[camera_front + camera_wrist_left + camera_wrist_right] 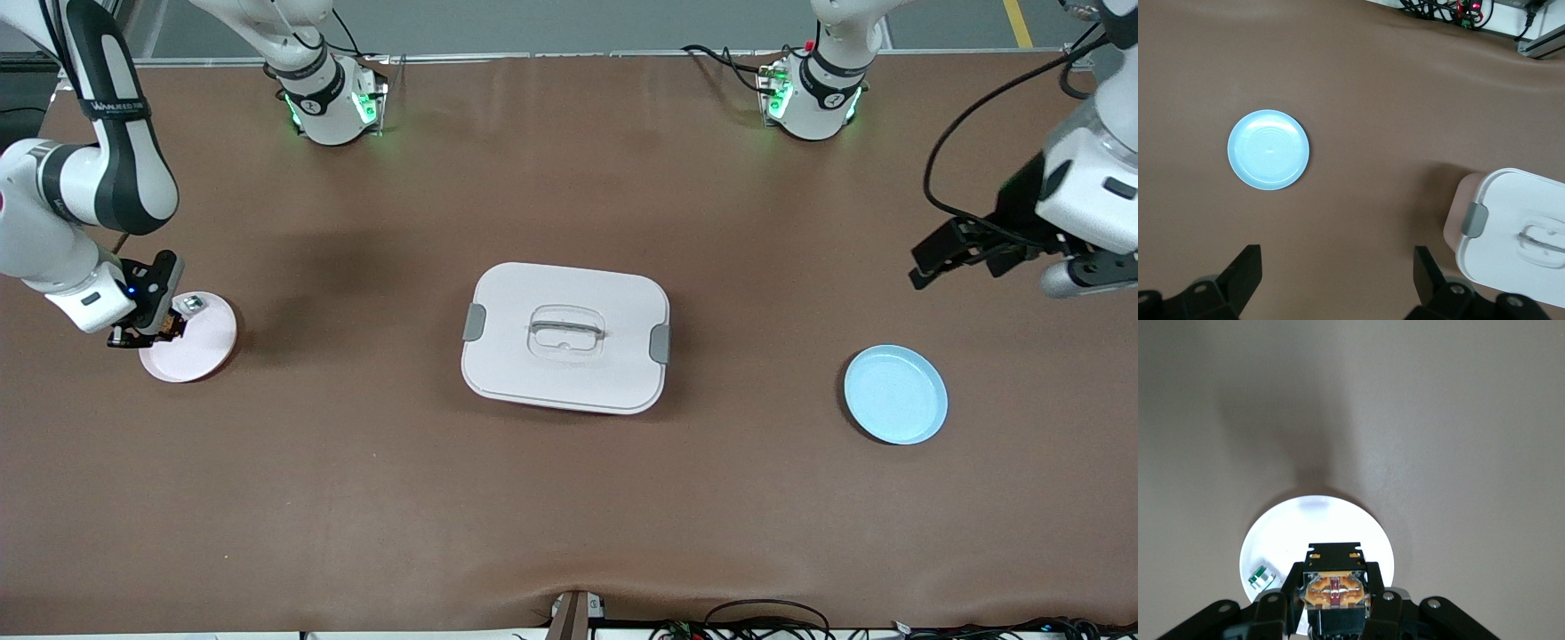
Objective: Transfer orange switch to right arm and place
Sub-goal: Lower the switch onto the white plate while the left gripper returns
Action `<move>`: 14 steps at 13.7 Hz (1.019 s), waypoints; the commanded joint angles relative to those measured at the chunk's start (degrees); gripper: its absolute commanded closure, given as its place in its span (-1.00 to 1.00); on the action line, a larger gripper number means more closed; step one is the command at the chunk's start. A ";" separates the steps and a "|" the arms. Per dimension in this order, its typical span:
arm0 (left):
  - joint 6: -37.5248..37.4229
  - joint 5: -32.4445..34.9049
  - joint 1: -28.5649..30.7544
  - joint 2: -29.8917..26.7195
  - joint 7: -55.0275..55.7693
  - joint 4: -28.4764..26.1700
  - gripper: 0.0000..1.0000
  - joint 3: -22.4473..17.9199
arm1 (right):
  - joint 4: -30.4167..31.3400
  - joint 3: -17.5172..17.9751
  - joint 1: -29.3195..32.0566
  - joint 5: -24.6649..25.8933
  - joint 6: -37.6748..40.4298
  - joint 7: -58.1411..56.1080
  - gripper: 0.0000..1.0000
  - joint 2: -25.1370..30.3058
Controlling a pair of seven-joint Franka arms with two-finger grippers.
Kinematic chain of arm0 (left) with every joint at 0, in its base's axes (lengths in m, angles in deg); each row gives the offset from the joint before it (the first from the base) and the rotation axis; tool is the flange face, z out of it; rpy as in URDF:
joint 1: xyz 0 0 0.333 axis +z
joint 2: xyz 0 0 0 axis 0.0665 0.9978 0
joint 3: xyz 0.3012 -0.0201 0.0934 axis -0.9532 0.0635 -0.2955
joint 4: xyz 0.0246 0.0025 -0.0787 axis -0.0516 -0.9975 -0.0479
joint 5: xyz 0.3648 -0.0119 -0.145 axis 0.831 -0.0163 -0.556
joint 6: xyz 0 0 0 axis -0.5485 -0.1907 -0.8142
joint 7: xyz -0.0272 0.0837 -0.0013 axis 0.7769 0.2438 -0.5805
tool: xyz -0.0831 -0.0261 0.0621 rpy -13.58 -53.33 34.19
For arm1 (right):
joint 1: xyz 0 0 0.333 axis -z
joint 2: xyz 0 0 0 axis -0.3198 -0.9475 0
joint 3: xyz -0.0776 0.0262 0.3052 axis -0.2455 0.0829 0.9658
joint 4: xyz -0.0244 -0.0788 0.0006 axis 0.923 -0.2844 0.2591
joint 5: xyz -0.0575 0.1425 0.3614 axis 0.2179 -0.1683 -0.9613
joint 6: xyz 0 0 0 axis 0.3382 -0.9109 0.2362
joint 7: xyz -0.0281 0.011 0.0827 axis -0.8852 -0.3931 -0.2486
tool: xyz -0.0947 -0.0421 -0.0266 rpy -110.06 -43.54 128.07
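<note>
Right gripper point(1336, 608) clenched on orange switch point(1335, 590), lower centre of right wrist view, over pink plate point(209, 342). Switch looks light, rigid, slippery; flat sides suit gripping. Left gripper point(1338, 280) released, moving

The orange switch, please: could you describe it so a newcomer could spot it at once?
Find the pink plate at the right arm's end of the table. Over it, the right gripper is shut on the orange switch, a small black block with orange marks, unlike the small silver part lying loose on the plate.
</note>
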 commanded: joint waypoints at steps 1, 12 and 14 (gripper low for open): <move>-0.57 -0.04 -3.43 -0.28 -1.29 -0.28 -1.00 -3.79 | 3.67 1.02 2.44 1.73 -4.62 -1.66 1.00 0.82; -1.71 -1.53 -26.81 -1.86 -10.07 -2.12 -1.00 -29.53 | 6.40 0.93 6.58 9.20 -15.09 -1.48 1.00 -5.51; -1.71 -1.88 -31.30 -1.95 -10.16 -2.48 -1.00 -34.55 | 6.49 0.93 7.11 9.20 -15.27 -1.39 1.00 -6.30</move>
